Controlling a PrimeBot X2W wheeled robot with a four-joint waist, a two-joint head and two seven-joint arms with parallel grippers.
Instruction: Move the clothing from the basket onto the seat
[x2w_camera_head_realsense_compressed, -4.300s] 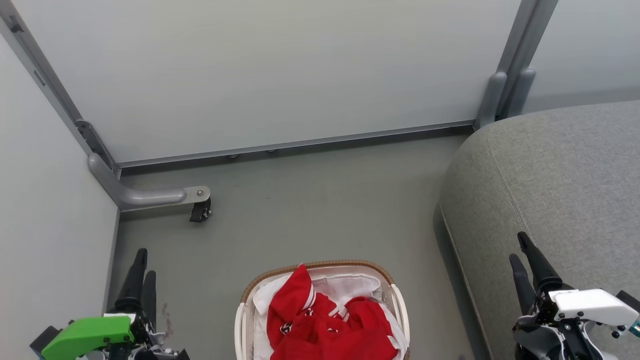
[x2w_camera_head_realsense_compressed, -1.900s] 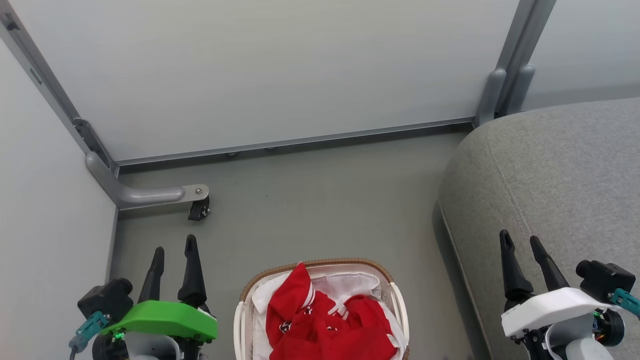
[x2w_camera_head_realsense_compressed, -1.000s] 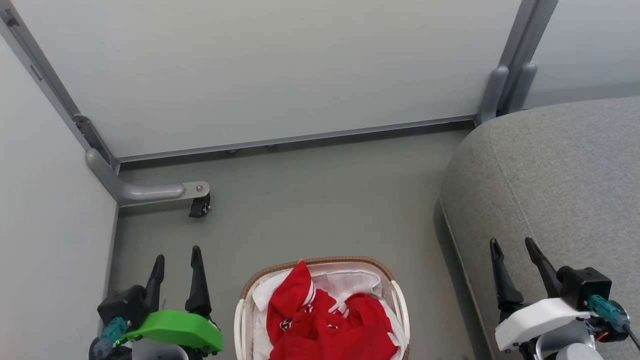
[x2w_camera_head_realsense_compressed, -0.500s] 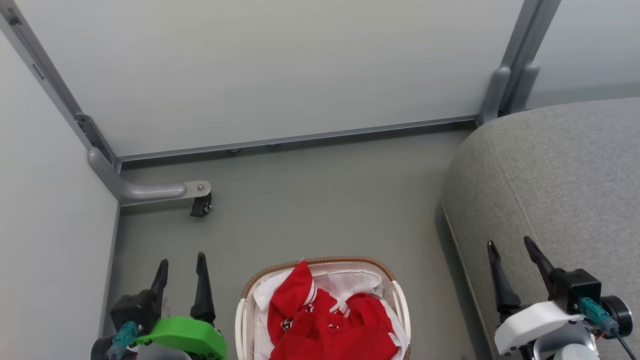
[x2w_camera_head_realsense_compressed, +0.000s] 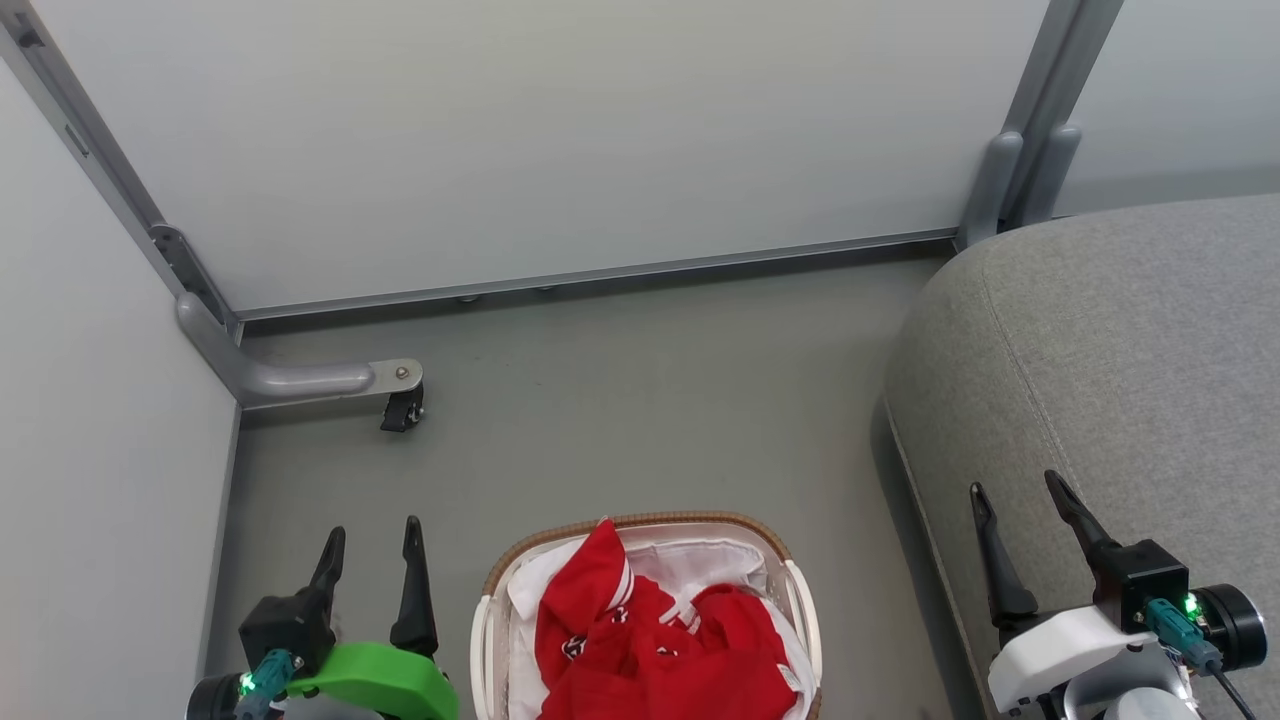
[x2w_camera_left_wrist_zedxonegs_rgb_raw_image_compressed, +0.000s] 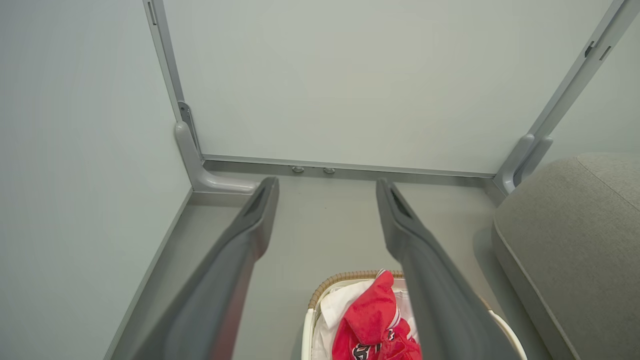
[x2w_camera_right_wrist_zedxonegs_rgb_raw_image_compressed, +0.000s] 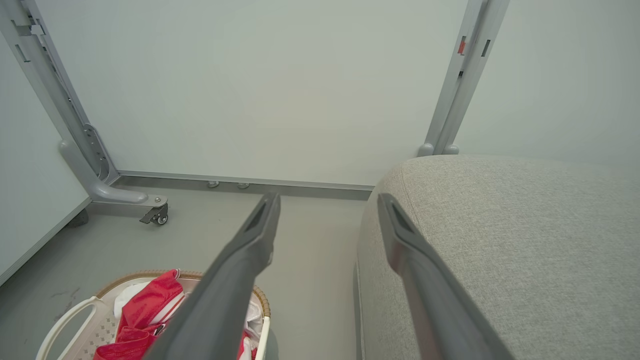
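The clothing (x2w_camera_head_realsense_compressed: 650, 645), bright red with white stripes, lies bunched in the basket (x2w_camera_head_realsense_compressed: 500, 575) on the floor at the bottom middle of the head view. The basket is white plastic with a brown woven rim and a white cloth liner. The grey woven seat (x2w_camera_head_realsense_compressed: 1120, 340) stands to its right. My left gripper (x2w_camera_head_realsense_compressed: 372, 535) hangs open left of the basket, above the floor, with nothing between its fingers. My right gripper (x2w_camera_head_realsense_compressed: 1014, 486) is open over the seat's front left edge, also empty. The left wrist view shows the clothing (x2w_camera_left_wrist_zedxonegs_rgb_raw_image_compressed: 372, 320) below the open left gripper (x2w_camera_left_wrist_zedxonegs_rgb_raw_image_compressed: 325, 182). The right wrist view shows the open right gripper (x2w_camera_right_wrist_zedxonegs_rgb_raw_image_compressed: 327, 197), the basket (x2w_camera_right_wrist_zedxonegs_rgb_raw_image_compressed: 65, 320) and the seat (x2w_camera_right_wrist_zedxonegs_rgb_raw_image_compressed: 500, 225).
Pale partition panels (x2w_camera_head_realsense_compressed: 560, 130) close off the back and left side. A grey panel foot with a black caster (x2w_camera_head_realsense_compressed: 400, 412) juts onto the floor at the left. Grey posts (x2w_camera_head_realsense_compressed: 1020, 170) stand at the seat's back corner. Bare grey floor (x2w_camera_head_realsense_compressed: 640, 400) lies beyond the basket.
Both grippers have turned, staying open. The clothing and basket have not moved.
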